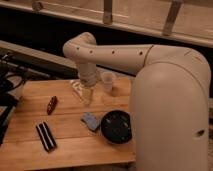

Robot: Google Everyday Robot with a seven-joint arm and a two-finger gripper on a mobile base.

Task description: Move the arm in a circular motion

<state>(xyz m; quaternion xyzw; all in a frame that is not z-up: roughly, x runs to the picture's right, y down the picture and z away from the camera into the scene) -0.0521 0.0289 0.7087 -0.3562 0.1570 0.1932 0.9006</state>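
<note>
The arm (pixel 107 52) is reaching over the wooden table (pixel 70 145), its gripper (pixel 84 91) hanging well above the boards. Finger state: cannot tell. Risk: a wide circle is likely clipping the plastic cup (pixel 108 81) just beside it, toppling it

- You are looking at a lab-style test bench: a wooden table (pixel 75 145) standing before a railed glass partition (pixel 107 12).
- The arm (pixel 115 52) is hanging its gripper (pixel 86 95) over that table.
</note>
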